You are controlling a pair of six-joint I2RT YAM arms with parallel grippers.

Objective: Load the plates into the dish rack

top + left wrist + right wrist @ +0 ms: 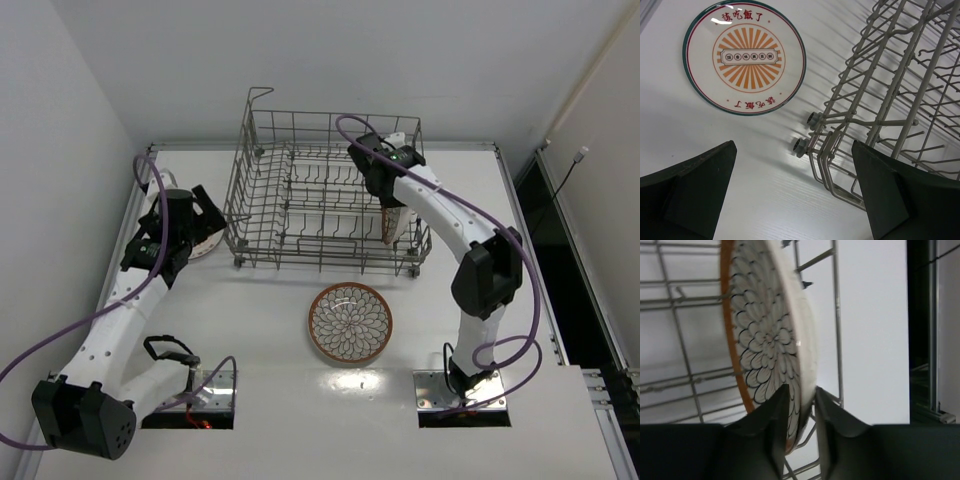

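Observation:
The grey wire dish rack (300, 200) stands at the back middle of the table. My right gripper (392, 203) reaches into its right end, shut on the rim of a cream plate with an orange edge and fine dark petal lines (772, 335). The plate stands on edge among the wires (392, 228). The brown-rimmed petal plate (350, 323) lies flat in front of the rack. The white sunburst plate (744, 57) lies flat left of the rack, partly hidden in the top view (208, 242). My left gripper (795, 200) hovers open and empty near it, beside the rack's corner (830, 145).
The rack's small wheels (801, 146) rest on the white table. Walls close the left and back sides. A dark gap runs along the table's right edge (560, 250). Purple cables loop off both arms.

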